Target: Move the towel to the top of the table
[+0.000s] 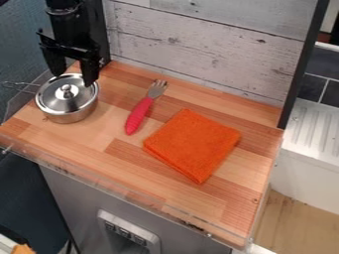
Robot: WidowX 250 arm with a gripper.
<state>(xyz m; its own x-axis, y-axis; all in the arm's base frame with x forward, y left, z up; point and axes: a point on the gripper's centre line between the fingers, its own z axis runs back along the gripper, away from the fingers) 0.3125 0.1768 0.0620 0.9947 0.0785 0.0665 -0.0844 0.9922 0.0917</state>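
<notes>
- Because the task wants it moved to the top of the table (116, 124), presumably the far side by the plank wall (198, 44), towel (192, 144), orange, one: folded into a flat square pad, lying right of the middle, one corner towards the near side. Folded so, it likely offers layered edges for a pinch and should travel as one piece, though the upper layer might lift alone.
- Gripper (73, 78), black, one: at the far left, pointing down over the pot, fingers spread apart with nothing between them. The spread suits a coming grasp, but the place does not; it would need to go right and nearer to meet the towel. Contact with the lid: cannot be told.
- Pot (69, 118), metal, with lid (49, 100) on: far left, probably no part of the job, best cleared by lifting first.
- Fork (137, 116), red-handled, one: between pot and towel, tines towards the wall. A low sweep might catch it; a raised approach seems wiser.
</notes>
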